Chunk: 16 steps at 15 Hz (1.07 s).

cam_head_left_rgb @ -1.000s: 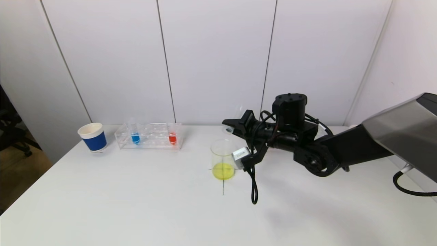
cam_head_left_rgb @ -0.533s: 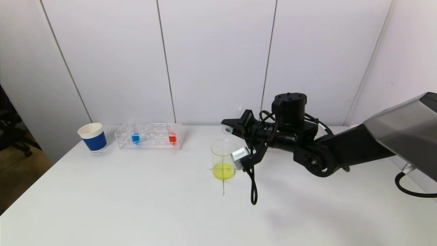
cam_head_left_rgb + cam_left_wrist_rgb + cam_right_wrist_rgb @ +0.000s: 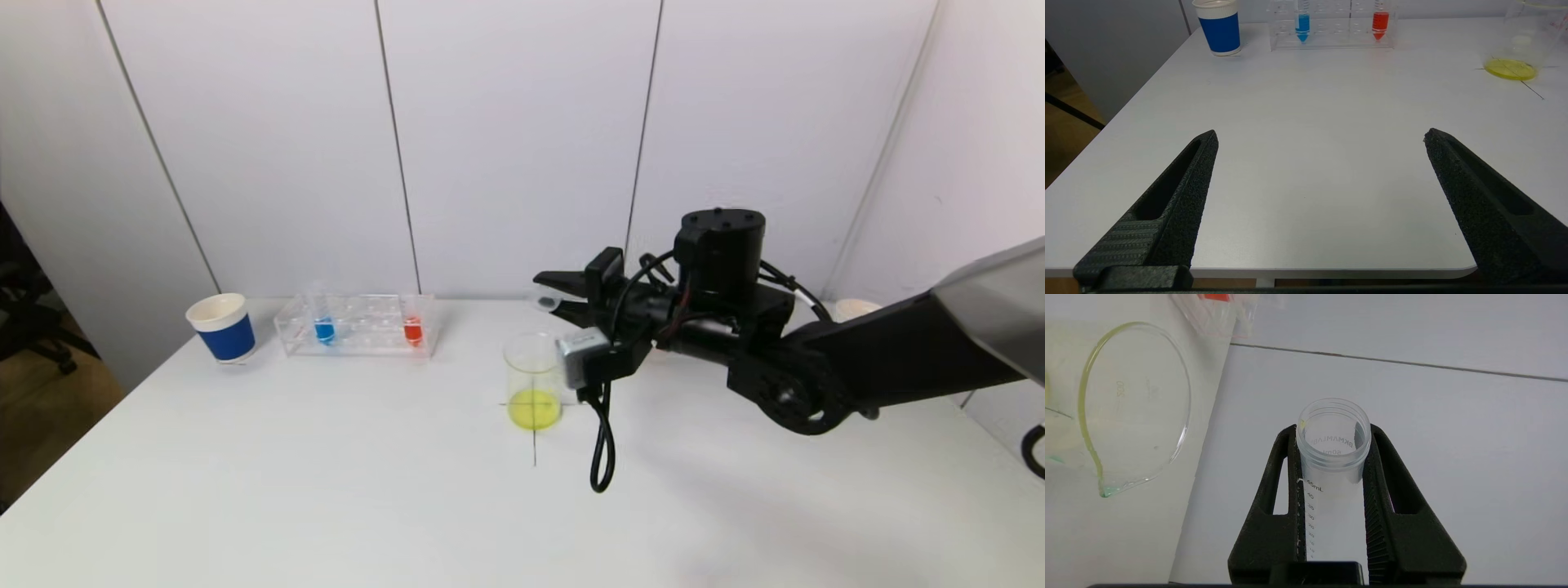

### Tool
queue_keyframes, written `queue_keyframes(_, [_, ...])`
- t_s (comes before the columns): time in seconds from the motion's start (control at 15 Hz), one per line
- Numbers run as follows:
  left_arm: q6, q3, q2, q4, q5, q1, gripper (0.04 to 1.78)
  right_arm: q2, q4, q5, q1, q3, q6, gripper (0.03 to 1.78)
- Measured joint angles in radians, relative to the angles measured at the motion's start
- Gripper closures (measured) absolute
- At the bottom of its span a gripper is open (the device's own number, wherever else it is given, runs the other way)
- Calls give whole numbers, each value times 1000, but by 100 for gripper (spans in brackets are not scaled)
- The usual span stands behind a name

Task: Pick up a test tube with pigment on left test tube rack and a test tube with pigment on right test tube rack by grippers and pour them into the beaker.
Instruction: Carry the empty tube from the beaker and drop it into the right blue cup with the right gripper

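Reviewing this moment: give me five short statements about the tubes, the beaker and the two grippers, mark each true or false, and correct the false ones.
1. The right gripper is shut on an emptied test tube. True.
2. The beaker holds blue liquid. False: the liquid at its bottom is yellow.
3. The left gripper is shut on the red tube. False: it is open and holds nothing; the red tube stands in the rack.
4. A blue tube stands in the same rack. True.
5. The blue paper cup sits between rack and beaker. False: it is on the rack's far side from the beaker.
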Motion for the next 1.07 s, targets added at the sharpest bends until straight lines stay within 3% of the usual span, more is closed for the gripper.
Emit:
queue_keyframes(0.2, [0, 0, 0, 0, 0, 0, 6, -55, -4, -10, 3, 14, 137, 135])
queue_keyframes(0.33, [0, 0, 0, 0, 0, 0, 6, -88, -4, -41, 2, -4, 220, 135])
queue_keyframes(0.8, [0, 0, 0, 0, 0, 0, 6, -158, -5, -268, -7, -101, 605, 135])
queue_keyframes(0.93, [0, 0, 0, 0, 0, 0, 6, -180, 4, -316, -13, -110, 696, 135])
queue_keyframes(1.07, [0, 0, 0, 0, 0, 0, 6, -204, 40, -335, -37, -117, 772, 135])
